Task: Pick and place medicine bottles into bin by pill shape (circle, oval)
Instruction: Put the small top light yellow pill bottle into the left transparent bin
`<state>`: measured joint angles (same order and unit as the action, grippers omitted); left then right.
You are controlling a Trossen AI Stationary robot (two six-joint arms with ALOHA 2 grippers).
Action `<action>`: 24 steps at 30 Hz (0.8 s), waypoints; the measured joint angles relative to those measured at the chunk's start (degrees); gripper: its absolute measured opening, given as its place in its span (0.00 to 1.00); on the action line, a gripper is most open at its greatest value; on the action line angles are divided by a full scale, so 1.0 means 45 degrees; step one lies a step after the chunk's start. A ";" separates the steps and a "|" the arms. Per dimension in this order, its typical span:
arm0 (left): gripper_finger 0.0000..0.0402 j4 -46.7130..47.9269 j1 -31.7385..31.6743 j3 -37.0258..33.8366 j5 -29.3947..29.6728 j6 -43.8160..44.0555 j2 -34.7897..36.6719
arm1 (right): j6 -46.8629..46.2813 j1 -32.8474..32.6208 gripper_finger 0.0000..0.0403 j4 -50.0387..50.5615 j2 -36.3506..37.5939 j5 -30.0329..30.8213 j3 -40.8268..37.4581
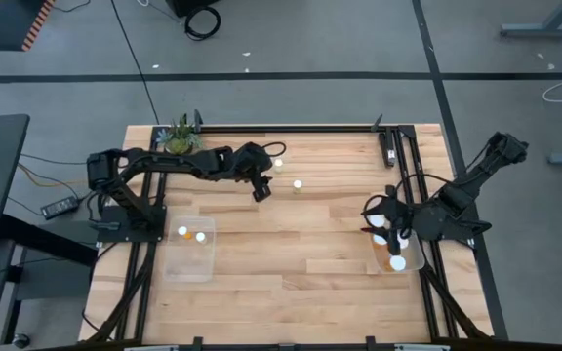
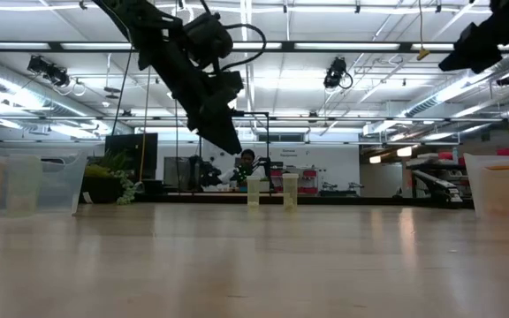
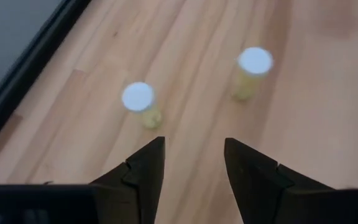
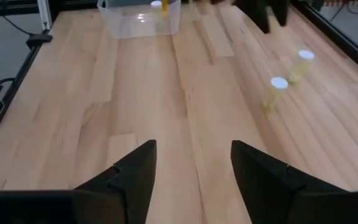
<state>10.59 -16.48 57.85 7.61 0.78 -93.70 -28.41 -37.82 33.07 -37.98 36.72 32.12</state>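
Observation:
Two medicine bottles with white caps stand upright on the wooden table near its far middle (image 1: 279, 164) (image 1: 298, 184). In the left wrist view they show just ahead of the fingers (image 3: 137, 99) (image 3: 253, 62). My left gripper (image 1: 260, 193) (image 3: 194, 165) hovers open above the table, beside them on their left, with nothing between its fingers. My right gripper (image 1: 382, 218) (image 4: 194, 168) is open and holds nothing, raised at the right bin (image 1: 410, 261). That bin has white-capped bottles in it. The left bin (image 1: 189, 261) holds two more.
A small green potted plant (image 1: 179, 136) stands at the table's far left corner, behind my left arm. Black rails (image 1: 291, 127) frame the table's far edge and sides. Bare wood lies between the two clear bins.

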 joint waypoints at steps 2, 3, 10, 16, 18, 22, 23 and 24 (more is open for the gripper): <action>0.45 0.0044 -0.0139 0.0133 0.0009 -0.0283 -0.0192 | 0.0752 0.0690 0.53 -0.0600 -0.0117 -0.0669 -0.0096; 0.45 0.0058 -0.0199 0.0235 0.0012 -0.0331 -0.0295 | 0.1099 0.1043 0.52 -0.0839 -0.0183 -0.1008 -0.0153; 0.51 0.0650 -0.0739 0.1329 -0.0100 -0.0661 -0.1145 | 0.2992 0.3268 0.52 -0.2314 -0.0682 -0.2706 -0.0401; 0.58 0.1191 -0.1281 0.2248 -0.0967 -0.1444 -0.1827 | 0.3649 0.4829 0.52 -0.3290 -0.0978 -0.3662 -0.0910; 0.60 0.1266 -0.1442 0.2462 -0.1171 -0.1749 -0.1987 | 0.3838 0.5188 0.52 -0.3486 -0.1122 -0.3898 -0.1029; 0.63 0.1274 -0.1755 0.2520 -0.1533 -0.2360 -0.2107 | 0.4308 0.5486 0.52 -0.4373 -0.1478 -0.4159 -0.1246; 0.64 0.1292 -0.1811 0.2520 -0.1606 -0.2522 -0.2107 | 0.4478 0.5515 0.52 -0.4751 -0.1595 -0.4266 -0.1317; 0.65 0.1273 -0.1861 0.2520 -0.1664 -0.2671 -0.2107 | 0.4665 0.5552 0.52 -0.5234 -0.1719 -0.4340 -0.1387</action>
<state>16.32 -24.85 69.19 0.12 -11.24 -103.18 -7.41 -12.84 9.52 -45.71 17.19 25.88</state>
